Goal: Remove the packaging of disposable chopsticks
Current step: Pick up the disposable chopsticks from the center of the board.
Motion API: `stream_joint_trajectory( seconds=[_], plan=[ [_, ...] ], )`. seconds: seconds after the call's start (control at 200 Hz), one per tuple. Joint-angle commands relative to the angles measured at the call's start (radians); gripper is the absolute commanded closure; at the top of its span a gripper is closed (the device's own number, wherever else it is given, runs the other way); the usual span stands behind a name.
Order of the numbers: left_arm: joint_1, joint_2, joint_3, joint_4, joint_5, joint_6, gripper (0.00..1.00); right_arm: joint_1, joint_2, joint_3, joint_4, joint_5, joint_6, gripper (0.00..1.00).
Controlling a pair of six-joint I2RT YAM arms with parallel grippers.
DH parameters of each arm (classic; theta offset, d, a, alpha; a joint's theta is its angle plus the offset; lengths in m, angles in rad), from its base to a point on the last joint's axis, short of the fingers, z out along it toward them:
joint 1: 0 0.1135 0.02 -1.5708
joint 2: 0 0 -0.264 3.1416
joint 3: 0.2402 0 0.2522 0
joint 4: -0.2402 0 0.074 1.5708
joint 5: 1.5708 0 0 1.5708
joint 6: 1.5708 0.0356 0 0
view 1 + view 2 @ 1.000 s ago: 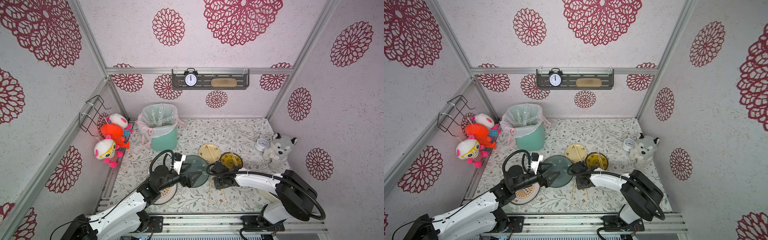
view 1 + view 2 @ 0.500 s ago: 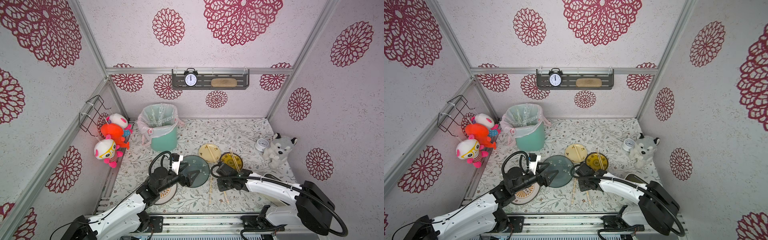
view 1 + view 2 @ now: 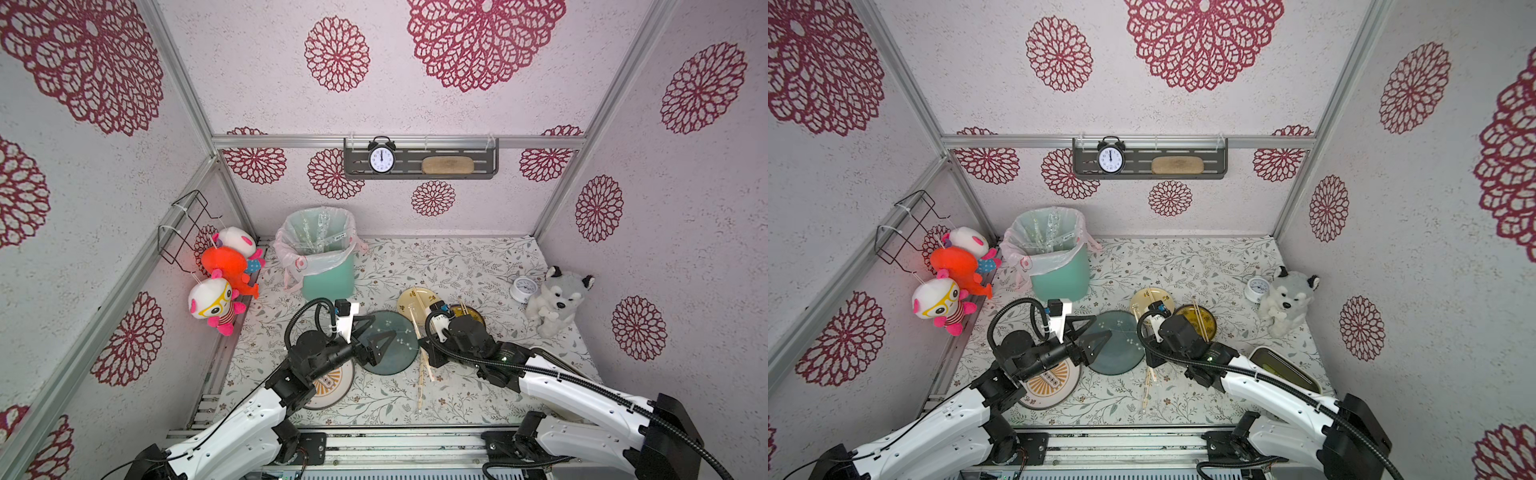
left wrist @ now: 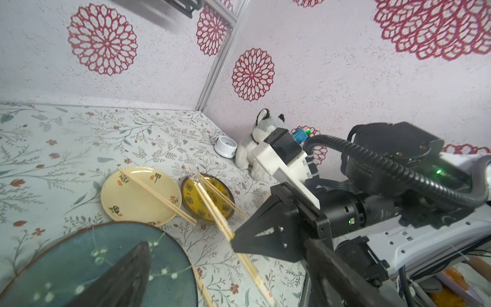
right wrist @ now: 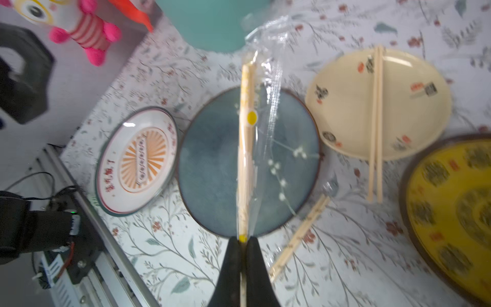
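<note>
The right end effector (image 5: 240, 243) is clamping the middle of one pair of disposable chopsticks (image 5: 245, 164), with its jaws pressed together on the sticks. The pair is being held above the dark teal plate (image 5: 212, 159) and is pointing toward the green bin (image 3: 328, 282). Its packaging (image 5: 269, 101), a clear crinkled sleeve, is lying loose along one side of the sticks and is reaching past their far tips. Whether the near end of the sleeve is also being pinched cannot be told.

The left end effector (image 3: 384, 325) is hovering over the same plate with its fingers spread wide and nothing between them.

A bare pair (image 5: 376, 127) is resting across the cream plate (image 5: 345, 79). Further sticks (image 4: 224, 196) are lying across the yellow plate (image 4: 190, 204). Another pair (image 3: 422, 386) is lying on the bench (image 3: 457, 266), just beside the teal plate. Clear sleeves (image 3: 313, 232) are sitting inside the bin.
</note>
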Motion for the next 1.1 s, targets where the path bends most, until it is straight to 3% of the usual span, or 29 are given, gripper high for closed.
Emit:
stream_joint_trajectory(
  seconds=[0.0,0.09,0.265,0.425,0.53,0.605,0.685,0.871,1.031,1.096],
  plan=[
    [0.039,-0.013,0.024,0.025,0.010,-0.028,0.09,0.008,0.028,0.004,0.280,-0.141,-0.086,1.00],
    [0.047,-0.005,0.040,0.003,-0.011,-0.015,0.09,0.012,0.068,0.005,0.375,-0.230,-0.110,1.00],
    [0.047,0.081,0.081,0.051,0.062,-0.013,0.12,0.028,0.105,-0.012,0.518,-0.343,-0.127,1.00],
    [0.044,0.138,0.106,0.056,0.068,0.016,0.11,0.028,0.081,-0.025,0.517,-0.347,-0.150,1.00],
    [0.044,0.151,0.066,0.212,0.158,-0.019,0.29,0.028,0.068,-0.036,0.516,-0.345,-0.158,1.00],
    [0.042,0.137,0.036,0.292,0.190,-0.049,0.48,0.027,0.056,-0.048,0.529,-0.337,-0.155,1.00],
    [0.037,0.117,0.034,0.270,0.197,-0.050,0.50,0.027,0.037,-0.062,0.542,-0.327,-0.157,1.00],
    [0.027,0.121,0.017,0.330,0.247,-0.054,0.80,0.028,0.046,-0.048,0.534,-0.351,-0.157,1.00],
    [0.027,0.128,0.017,0.329,0.246,-0.060,0.86,0.027,0.038,-0.066,0.577,-0.369,-0.144,1.00],
    [0.026,0.129,0.013,0.335,0.243,-0.064,0.97,0.028,0.040,-0.067,0.578,-0.368,-0.144,1.00]
  ],
)
